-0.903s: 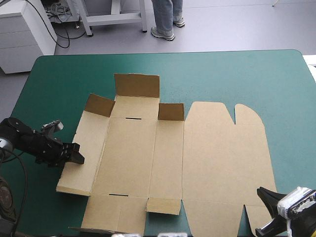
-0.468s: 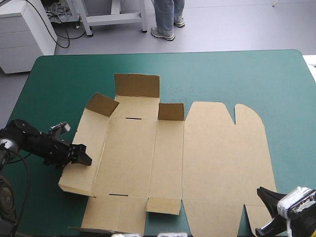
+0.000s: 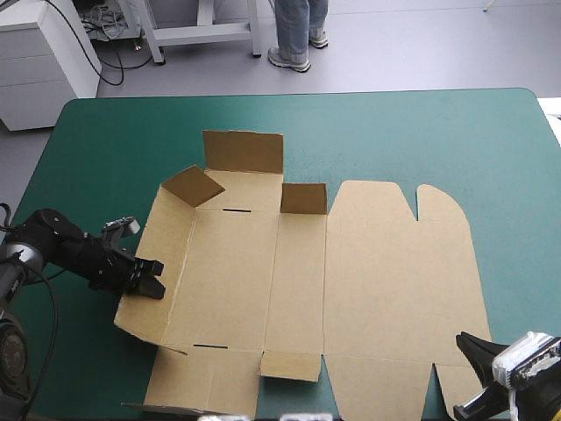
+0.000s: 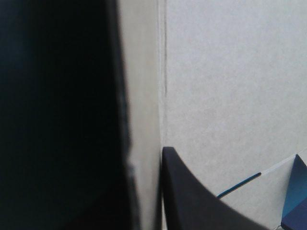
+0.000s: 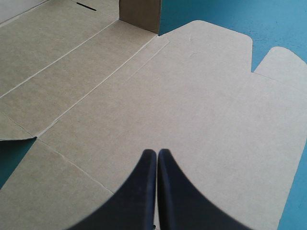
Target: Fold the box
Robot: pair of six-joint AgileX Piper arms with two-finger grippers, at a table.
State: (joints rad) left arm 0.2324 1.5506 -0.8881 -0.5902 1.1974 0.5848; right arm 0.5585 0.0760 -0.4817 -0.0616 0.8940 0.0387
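1. Bench: teal-green cover. It carries the box, which lies about the middle and reaches the near edge.
2. Box: one brown sheet, mostly flat. The broad right-hand panels lie flat on the bench, and two far flaps stand up.
3. Left side panel: raised on a slant along its crease.
4. Left gripper: clamped on the outer edge of that panel, with the board between its fingers.
5. Right gripper: fingers together in a point above the near right part of the sheet. It does not touch the board.
6. Corner flap: tilted inward.

Risks: with nothing clearly pinning the sheet, further lifting may drag the whole box sideways instead of bending the crease. The thin edge may slip from the grip. The inward flap may jam under the rising panel.
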